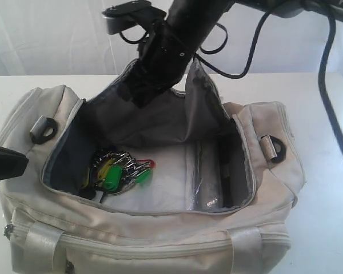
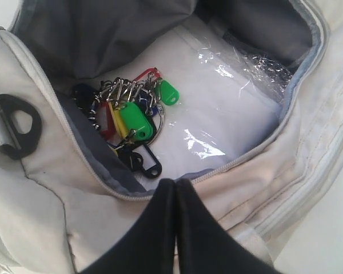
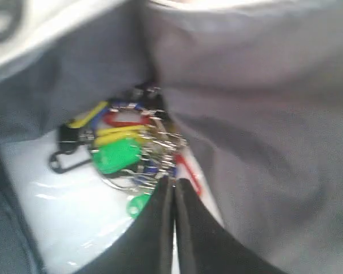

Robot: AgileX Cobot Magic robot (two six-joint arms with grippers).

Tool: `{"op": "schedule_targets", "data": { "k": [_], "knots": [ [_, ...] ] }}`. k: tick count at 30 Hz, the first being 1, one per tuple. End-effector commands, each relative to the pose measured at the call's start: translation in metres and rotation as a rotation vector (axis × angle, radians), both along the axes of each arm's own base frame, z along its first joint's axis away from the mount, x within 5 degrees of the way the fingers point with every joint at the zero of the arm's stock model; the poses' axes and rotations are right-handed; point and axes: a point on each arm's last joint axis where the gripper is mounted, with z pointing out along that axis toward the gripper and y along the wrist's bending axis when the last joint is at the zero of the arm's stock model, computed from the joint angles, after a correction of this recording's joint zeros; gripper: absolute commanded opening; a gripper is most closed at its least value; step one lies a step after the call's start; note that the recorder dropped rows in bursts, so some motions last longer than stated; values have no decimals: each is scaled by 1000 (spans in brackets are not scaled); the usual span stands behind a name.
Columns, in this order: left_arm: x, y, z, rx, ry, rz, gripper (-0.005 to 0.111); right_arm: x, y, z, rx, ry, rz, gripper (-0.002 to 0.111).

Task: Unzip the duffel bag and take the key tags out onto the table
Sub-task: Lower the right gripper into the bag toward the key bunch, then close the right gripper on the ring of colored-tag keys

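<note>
Key tags (image 1: 121, 171): bunched inside the open duffel bag (image 1: 160, 240), left end. Right tool (image 3: 172, 181): closed above the bunch, hold unconfirmed. Left tool (image 2: 175, 184): closed on bag rim. Risk: thin pinch slips; tags snag sagging lining (image 1: 160, 123).

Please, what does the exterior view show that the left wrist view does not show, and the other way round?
Only the exterior view: the right arm reaching down into the duffel bag, the right-end D-ring, and the table around the bag.
Only the left wrist view: a close view of the left gripper's tips pinching the bag's near rim.
Both: the key tags lying inside the open bag on clear plastic film, and the left-end D-ring.
</note>
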Motion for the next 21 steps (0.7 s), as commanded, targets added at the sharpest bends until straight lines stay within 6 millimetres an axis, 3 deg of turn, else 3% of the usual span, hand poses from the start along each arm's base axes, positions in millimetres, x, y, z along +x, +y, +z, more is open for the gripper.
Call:
{"op": "schedule_targets", "data": {
  "k": [1, 8, 12, 16, 18, 21],
  "knots": [
    [-3, -1, -1, -20, 10, -8, 0, -20, 28, -4, 51, 36, 233, 0],
    [-3, -1, -1, -20, 10, -8, 0, -8, 44, -50, 8, 102, 259, 4],
    [-3, -1, -1, -20, 10, -8, 0, 2, 46, -71, -26, 102, 245, 24],
    [-3, -2, 0, -29, 12, -8, 0, 10, 50, -89, -27, 91, 219, 51],
    [-3, -2, 0, -29, 12, -8, 0, 14, 50, -96, -38, 81, 212, 58],
    [-3, -2, 0, -29, 12, -8, 0, 21, 50, -105, -65, 49, 191, 61]
  ]
}}
